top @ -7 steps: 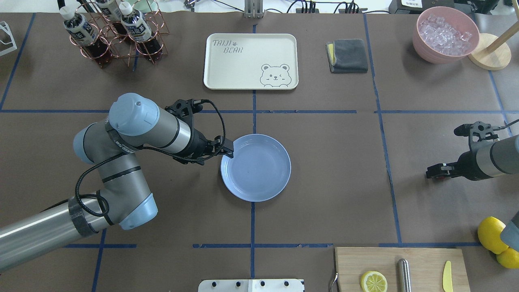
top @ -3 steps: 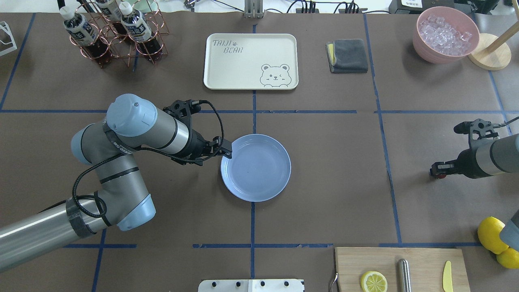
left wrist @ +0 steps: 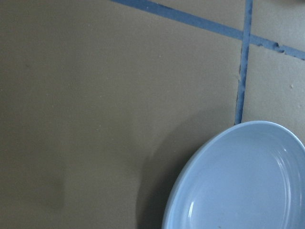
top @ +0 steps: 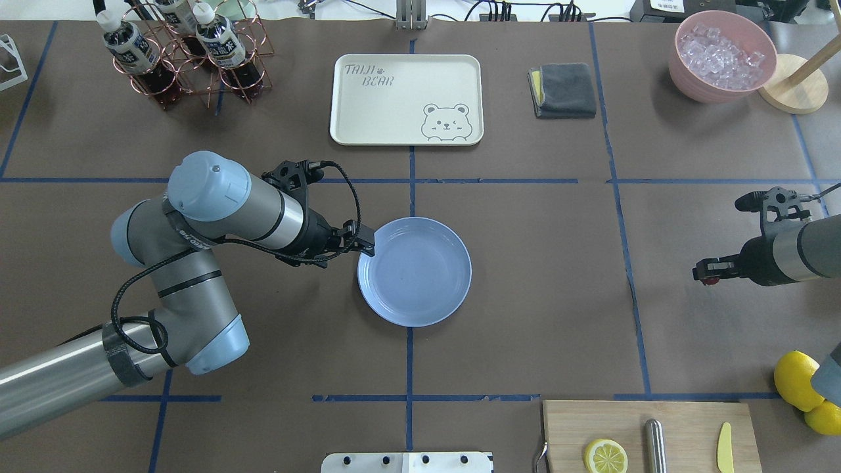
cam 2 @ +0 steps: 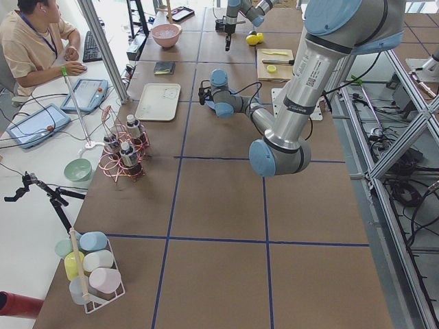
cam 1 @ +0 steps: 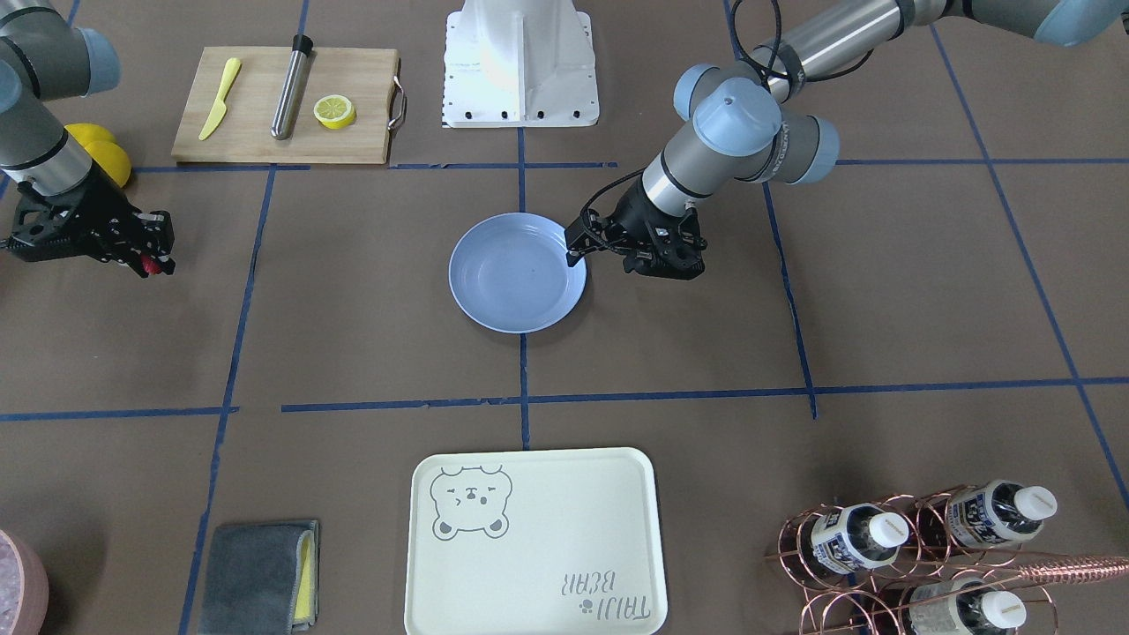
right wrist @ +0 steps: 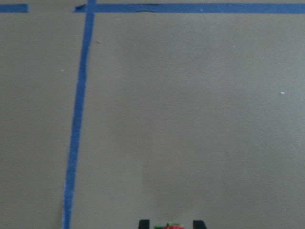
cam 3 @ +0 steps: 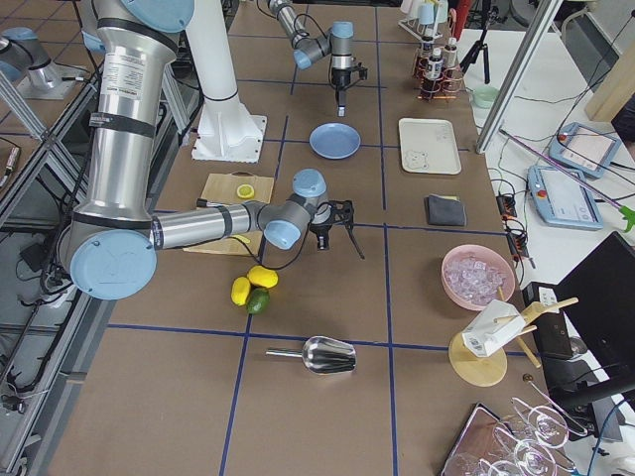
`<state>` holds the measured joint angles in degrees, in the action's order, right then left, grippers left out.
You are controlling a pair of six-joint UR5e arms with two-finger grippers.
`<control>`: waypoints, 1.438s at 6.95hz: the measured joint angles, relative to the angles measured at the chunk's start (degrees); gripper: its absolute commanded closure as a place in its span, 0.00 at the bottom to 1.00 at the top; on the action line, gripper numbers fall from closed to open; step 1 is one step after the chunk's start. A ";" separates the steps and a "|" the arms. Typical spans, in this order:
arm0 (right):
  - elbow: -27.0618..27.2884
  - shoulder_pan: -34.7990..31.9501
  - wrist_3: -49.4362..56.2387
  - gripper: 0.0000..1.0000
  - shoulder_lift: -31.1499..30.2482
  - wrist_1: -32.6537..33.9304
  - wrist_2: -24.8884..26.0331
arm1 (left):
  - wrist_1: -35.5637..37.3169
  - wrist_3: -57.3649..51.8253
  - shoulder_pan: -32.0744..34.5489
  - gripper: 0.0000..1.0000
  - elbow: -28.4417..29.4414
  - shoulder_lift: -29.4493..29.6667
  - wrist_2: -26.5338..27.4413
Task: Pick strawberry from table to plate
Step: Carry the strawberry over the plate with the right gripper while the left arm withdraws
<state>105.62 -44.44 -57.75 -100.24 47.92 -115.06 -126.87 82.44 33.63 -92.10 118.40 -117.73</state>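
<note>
— What was the right gripper (top: 704, 272) doing?
— Its two black fingertips were closed on the strawberry (right wrist: 172, 226), a tiny red berry with a fleck of green, barely peeking out between them in the wrist view.
— Where was that?
— On the robot's right side of the table (top: 539, 276), well apart from the plate (top: 420, 289), with a line of blue tape (top: 620, 230) between them.
— And the left gripper (top: 368, 247)?
— It hung at the plate's rim. Its jaws stood wide open, but I couldn't tell whether it touched the rim.
— The surface?
— Brown paper with a blue grid, and the glossy pale-blue plate near the middle. Near the robot lay a cutting board (top: 690, 420) carrying a half lemon (top: 606, 456), a metal rod (top: 654, 445) and a yellow knife (top: 724, 448), with whole lemons (top: 795, 380) beside it. Across the table were a cream bear tray (top: 394, 105), a grey cloth (top: 566, 90), a pink bowl (top: 686, 79) of ice (top: 723, 56) and a copper rack (top: 210, 89) of bottles (top: 125, 45).
— The room?
— A person (cam 2: 31, 48) sat at a side desk (cam 2: 27, 161) with tablets (cam 2: 86, 94).
</note>
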 measured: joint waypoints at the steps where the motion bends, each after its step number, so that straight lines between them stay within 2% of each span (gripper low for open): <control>1: 2.14 0.40 -3.13 1.00 1.04 0.33 -0.23 | 0.16 -0.33 2.17 0.01 -2.73 -2.36 -0.14; 3: 3.53 3.29 -12.54 1.00 8.54 2.79 -0.11 | 0.29 -5.10 7.88 0.01 -5.68 -6.29 -0.19; 6: 1.89 10.15 -22.17 1.00 29.35 21.18 3.88 | 0.25 -17.97 13.14 0.01 -6.73 -12.24 -0.17; 8: -4.70 15.13 -28.63 1.00 41.60 26.49 8.53 | 0.20 -28.22 17.44 0.01 -7.74 -16.82 -0.41; 10: -11.19 19.79 -31.62 1.00 48.56 28.66 13.51 | 0.12 -35.29 22.95 0.01 -8.89 -20.46 -0.47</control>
<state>94.44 -24.65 -89.37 -51.68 76.59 -101.55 -126.75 47.15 56.58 -100.99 97.94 -118.20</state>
